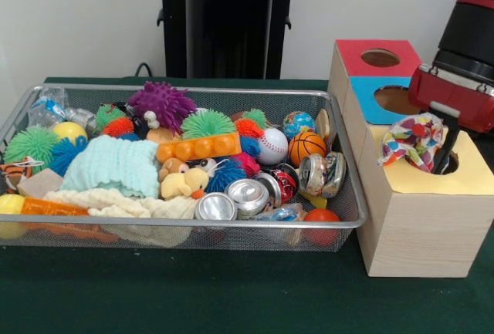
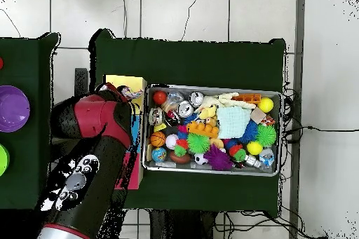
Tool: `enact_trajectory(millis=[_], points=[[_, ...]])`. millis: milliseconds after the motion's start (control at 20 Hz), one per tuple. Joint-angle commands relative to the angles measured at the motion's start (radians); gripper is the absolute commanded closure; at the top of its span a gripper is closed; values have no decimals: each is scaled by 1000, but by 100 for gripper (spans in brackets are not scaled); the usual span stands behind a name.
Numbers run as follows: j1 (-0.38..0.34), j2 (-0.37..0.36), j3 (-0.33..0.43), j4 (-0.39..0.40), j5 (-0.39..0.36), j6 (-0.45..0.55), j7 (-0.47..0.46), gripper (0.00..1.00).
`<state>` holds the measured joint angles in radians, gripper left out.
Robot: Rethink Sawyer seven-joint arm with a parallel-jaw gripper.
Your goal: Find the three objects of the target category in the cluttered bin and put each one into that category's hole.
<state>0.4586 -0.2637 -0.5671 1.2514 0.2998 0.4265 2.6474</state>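
Note:
My gripper [image 1: 441, 156] hangs over the yellow-topped section [image 1: 472, 177] of the wooden box, at its hole. It is shut on a white cloth with coloured dots [image 1: 412, 140], which bunches to the left of the black finger [image 1: 448, 143] just above the hole. In the overhead view the red arm [image 2: 98, 120] hides most of the box, and only a bit of the dotted cloth [image 2: 128, 94] shows. In the mesh bin [image 1: 193, 89] lie a mint knitted cloth [image 1: 116, 166] and a cream cloth [image 1: 116, 203] among the clutter.
The box also has a red-topped hole [image 1: 380, 58] and a blue-topped hole [image 1: 395, 99] behind the yellow one. The bin holds spiky balls, a baseball [image 1: 272, 146], a basketball [image 1: 306, 147], crushed cans [image 1: 248, 195] and plush toys. Purple and green bowls [image 2: 12, 108] sit on a separate table.

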Motion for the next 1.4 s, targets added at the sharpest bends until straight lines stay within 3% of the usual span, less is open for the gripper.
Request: enact_trajectory(millis=[50, 150, 200, 1400], points=[[-47, -20, 115, 66, -13, -19, 71, 100], [-48, -21, 117, 70, -17, -25, 67, 100], [-47, -20, 115, 69, -21, -29, 64, 0], [-58, -39, 138, 85, -15, -39, 62, 0]])
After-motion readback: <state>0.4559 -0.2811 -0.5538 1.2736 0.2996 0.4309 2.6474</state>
